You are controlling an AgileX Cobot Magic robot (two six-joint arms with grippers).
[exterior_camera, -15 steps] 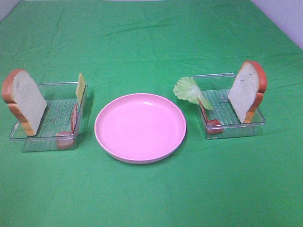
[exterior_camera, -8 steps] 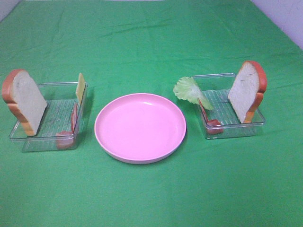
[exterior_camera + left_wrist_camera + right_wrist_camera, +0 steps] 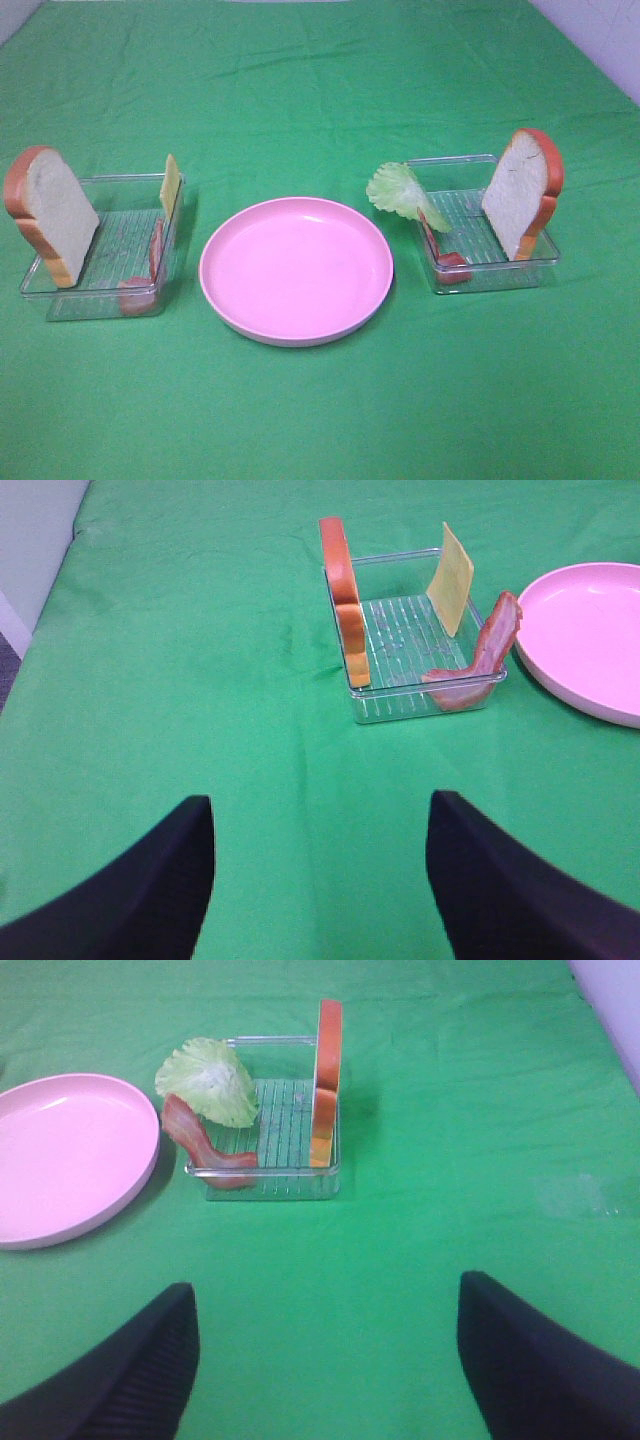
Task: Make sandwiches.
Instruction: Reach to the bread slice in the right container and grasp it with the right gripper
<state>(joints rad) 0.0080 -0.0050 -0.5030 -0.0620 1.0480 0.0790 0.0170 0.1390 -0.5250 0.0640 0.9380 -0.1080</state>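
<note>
The sandwich parts stand apart in two clear trays. The left tray holds an upright bread slice, a yellow cheese square and a bacon strip; they also show in the left wrist view: bread, cheese, bacon. The right tray holds a bread slice, a lettuce leaf and bacon. My left gripper is open, well short of the left tray. My right gripper is open, short of the right tray.
A round pink plate lies empty between the trays on the green cloth. The plate's edge shows in both wrist views, on the left wrist view and the right wrist view. Neither arm shows in the exterior high view.
</note>
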